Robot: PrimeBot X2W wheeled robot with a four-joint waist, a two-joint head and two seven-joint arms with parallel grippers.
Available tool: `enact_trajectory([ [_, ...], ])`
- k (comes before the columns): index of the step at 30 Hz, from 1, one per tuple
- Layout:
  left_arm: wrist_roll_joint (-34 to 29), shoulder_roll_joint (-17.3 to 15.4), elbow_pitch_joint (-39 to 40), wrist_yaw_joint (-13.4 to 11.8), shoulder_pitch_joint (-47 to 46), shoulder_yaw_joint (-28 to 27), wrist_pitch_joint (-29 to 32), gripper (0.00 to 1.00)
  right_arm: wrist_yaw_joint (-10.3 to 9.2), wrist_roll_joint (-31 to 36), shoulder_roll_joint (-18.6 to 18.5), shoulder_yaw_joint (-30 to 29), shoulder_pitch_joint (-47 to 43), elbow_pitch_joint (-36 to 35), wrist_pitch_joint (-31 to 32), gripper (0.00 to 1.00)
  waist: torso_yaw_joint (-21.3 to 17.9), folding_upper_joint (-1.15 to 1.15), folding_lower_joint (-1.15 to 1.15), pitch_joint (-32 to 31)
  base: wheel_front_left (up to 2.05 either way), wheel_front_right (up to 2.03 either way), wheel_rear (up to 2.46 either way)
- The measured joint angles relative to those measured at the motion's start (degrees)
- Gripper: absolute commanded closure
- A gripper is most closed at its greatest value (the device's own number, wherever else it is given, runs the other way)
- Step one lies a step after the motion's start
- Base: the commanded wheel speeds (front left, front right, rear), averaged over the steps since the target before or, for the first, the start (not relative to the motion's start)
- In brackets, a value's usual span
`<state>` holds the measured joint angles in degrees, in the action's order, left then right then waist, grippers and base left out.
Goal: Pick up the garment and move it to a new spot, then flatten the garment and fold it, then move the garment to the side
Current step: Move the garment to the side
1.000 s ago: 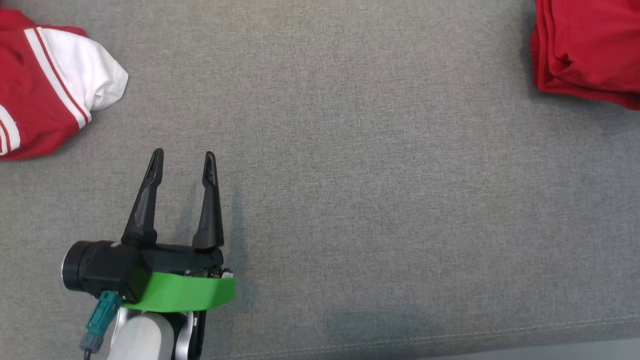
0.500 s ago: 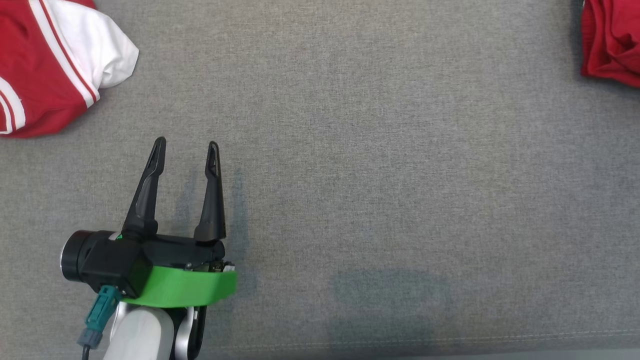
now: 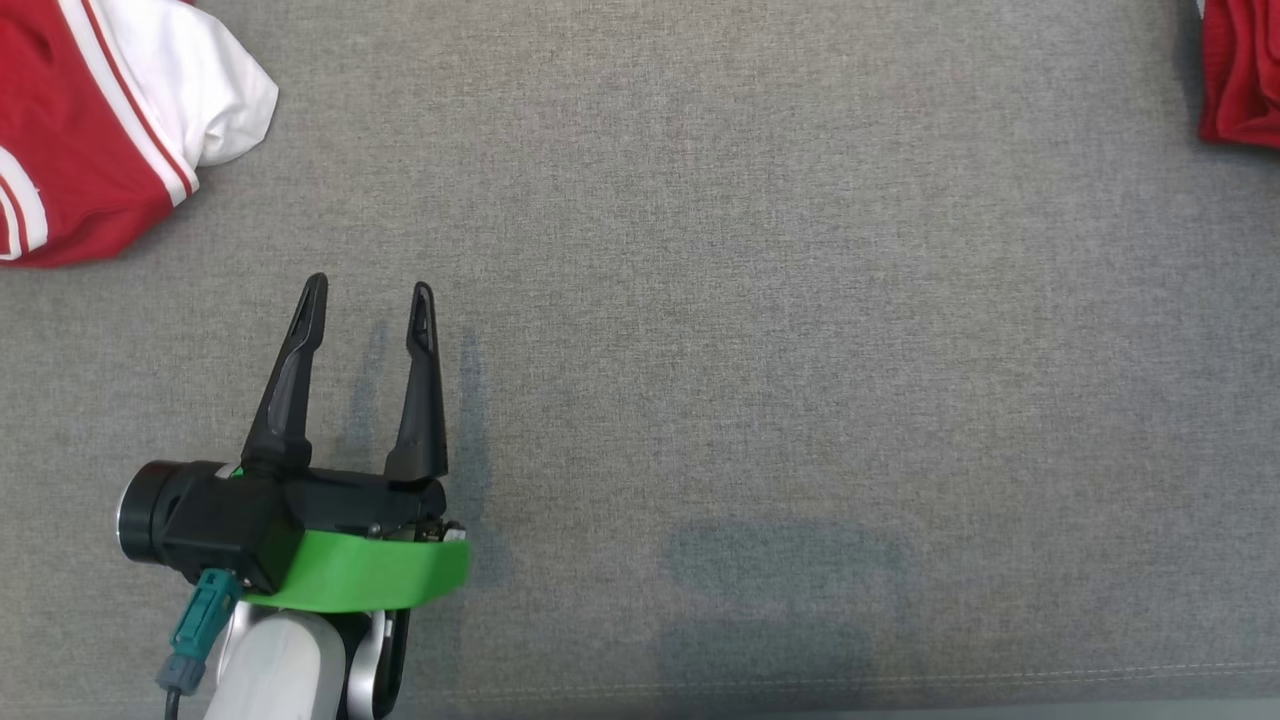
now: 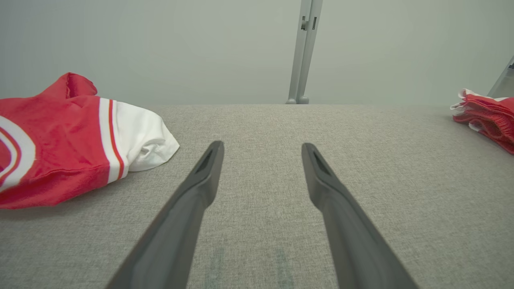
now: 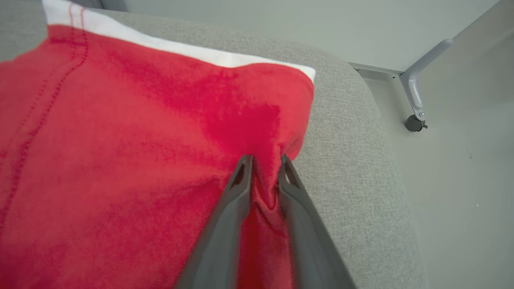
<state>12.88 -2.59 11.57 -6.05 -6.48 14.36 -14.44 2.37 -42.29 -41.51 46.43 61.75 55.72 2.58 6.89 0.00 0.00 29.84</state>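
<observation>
The red garment [image 5: 120, 140] lies folded on the grey cloth-covered surface [image 3: 750, 300], close to its rounded corner; in the head view just its edge shows, at 2 o'clock. A white strip runs along the garment's far side, toward 12 o'clock in the right wrist view. The right pincer [image 5: 265, 158] rests its tips on the garment near the hem, the two fingers a narrow way apart with a ridge of red cloth gathered between them; whether they grip that ridge I cannot tell. Beyond the corner, at 2 o'clock in that view, one metal leg with a caster [image 5: 415, 120] stands on the pale floor. Two lots of clothing are on the surface: well apart from the first, at 10 o'clock in the head view, lies a crumpled red-and-white garment [image 3: 90, 130] with a white sleeve and red stripes. The left pincer [image 3: 370, 285] hovers at 7 o'clock over bare cloth, fingers spread wide and holding nothing, a green band [image 3: 370, 575] round its wrist.
</observation>
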Motion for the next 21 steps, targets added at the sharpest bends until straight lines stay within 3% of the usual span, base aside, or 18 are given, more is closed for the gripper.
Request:
enact_trajectory([
  [1, 0.0, 0.0, -0.1, 0.0, 0.0, -0.1, 0.0, 0.00, -0.05, 0.0, 0.1, 0.0, 0.0, 0.3, 0.0, 0.00, -0.1, 0.00, 0.00, -0.1, 0.00, 0.00, 0.00],
  [7, -0.1, 0.0, -0.9, 0.0, 0.0, -0.4, -0.1, 0.00, -1.53, 0.0, 1.2, -0.1, 0.0, 1.8, -1.9, 0.00, -0.6, 0.00, 0.00, -1.0, 0.00, 0.00, 0.00],
  [21, 0.4, 0.0, -2.8, 0.1, 0.0, 0.0, -0.1, 0.00, -1.09, 0.0, 4.7, -0.3, -0.2, 1.3, -9.2, 0.00, -2.4, 0.00, 0.00, -5.1, 0.00, 0.00, 0.00],
])
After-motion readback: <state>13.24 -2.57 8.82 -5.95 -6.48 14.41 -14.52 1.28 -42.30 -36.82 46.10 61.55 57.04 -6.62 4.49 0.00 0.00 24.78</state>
